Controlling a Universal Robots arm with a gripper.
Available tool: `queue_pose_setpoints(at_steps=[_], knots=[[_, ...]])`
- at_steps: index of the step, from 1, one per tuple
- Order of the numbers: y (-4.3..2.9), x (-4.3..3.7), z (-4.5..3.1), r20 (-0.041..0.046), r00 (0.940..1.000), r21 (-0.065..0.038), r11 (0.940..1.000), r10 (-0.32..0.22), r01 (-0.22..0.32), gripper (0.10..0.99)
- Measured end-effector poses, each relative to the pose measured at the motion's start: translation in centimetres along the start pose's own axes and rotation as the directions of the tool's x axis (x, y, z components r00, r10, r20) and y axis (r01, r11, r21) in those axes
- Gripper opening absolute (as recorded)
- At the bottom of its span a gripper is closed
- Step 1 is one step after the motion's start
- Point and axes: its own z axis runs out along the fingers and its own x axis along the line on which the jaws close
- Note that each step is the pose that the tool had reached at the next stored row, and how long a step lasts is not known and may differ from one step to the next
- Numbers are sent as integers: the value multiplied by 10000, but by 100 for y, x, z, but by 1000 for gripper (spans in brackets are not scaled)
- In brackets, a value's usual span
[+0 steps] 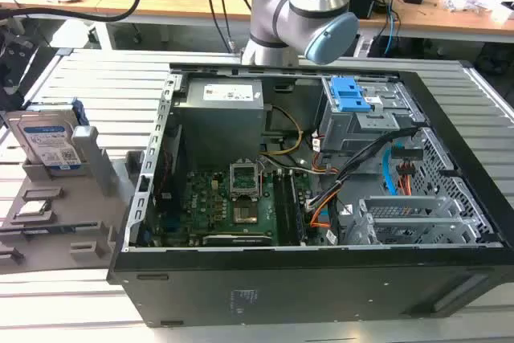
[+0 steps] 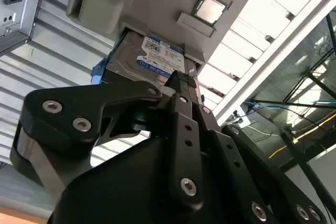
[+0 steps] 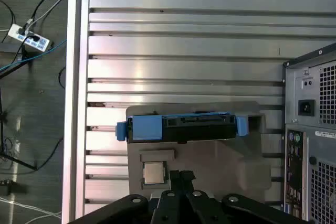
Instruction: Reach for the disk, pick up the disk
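The disk (image 1: 52, 138) stands on edge in a slot of a grey fixture (image 1: 76, 214). The fixture rests on the slatted metal worktop (image 1: 104, 86), at the exterior view's left of the open computer case (image 1: 321, 287).

In the first wrist view the disk (image 3: 181, 127) presents its upper edge, with the blue frame and connector side visible. A processor chip (image 3: 153, 172) lies flat on the fixture (image 3: 226, 156), just beside the disk.

The gripper (image 3: 182, 176) is closed, fingertips together, with nothing held. It is near the disk and clear of it.

In the second wrist view the gripper (image 2: 181, 81) points at the labelled face of the disk (image 2: 149, 56).
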Motion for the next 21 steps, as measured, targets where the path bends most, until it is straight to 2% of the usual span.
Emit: queue_pose_setpoints(at_steps=[2, 4, 6, 8, 13, 16, 19, 21], knots=[[0, 1, 0, -7, 9998, 0, 9998, -181, 181, 106], [0, 0, 0, -29, 9970, -1, 9970, -778, 778, 106], [0, 0, 0, -41, 9943, -1, 9943, -1062, 1062, 106], [0, 0, 0, -52, 9905, -3, 9905, -1374, 1374, 106], [0, 0, 0, -83, 9757, -8, 9758, -2188, 2188, 106], [0, 0, 0, -101, 9645, -12, 9646, -2639, 2639, 106], [0, 0, 0, -126, 9438, -20, 9438, -3304, 3304, 106], [0, 0, 0, -137, 9340, -23, 9341, -3569, 3569, 106]])
